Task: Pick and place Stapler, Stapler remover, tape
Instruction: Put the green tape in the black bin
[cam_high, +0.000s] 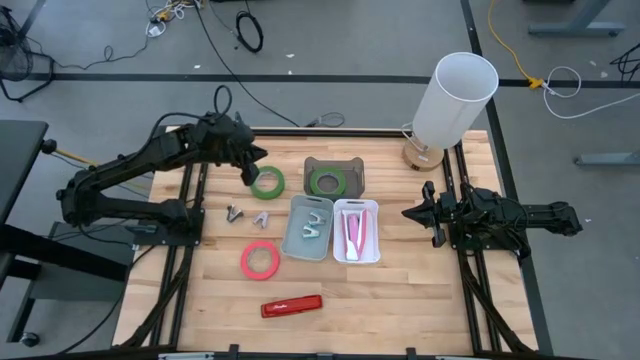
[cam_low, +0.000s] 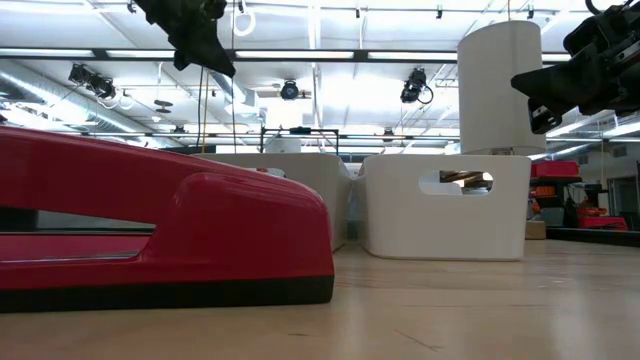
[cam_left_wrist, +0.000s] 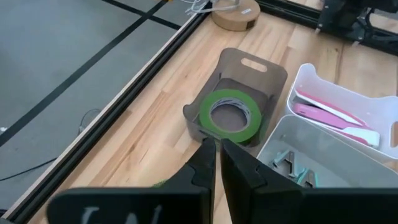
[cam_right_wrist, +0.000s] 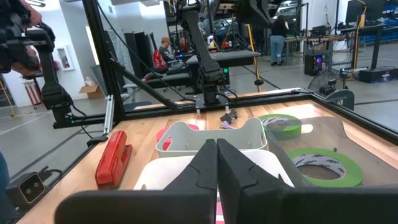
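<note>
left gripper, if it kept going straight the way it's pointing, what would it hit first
Probably the green tape roll inside the dark bin; the shut left gripper points right at it, though depth is hard to judge.

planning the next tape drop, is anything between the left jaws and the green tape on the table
Nothing visible. The left gripper hangs shut right beside the loose green tape, with bare table around it.
</note>
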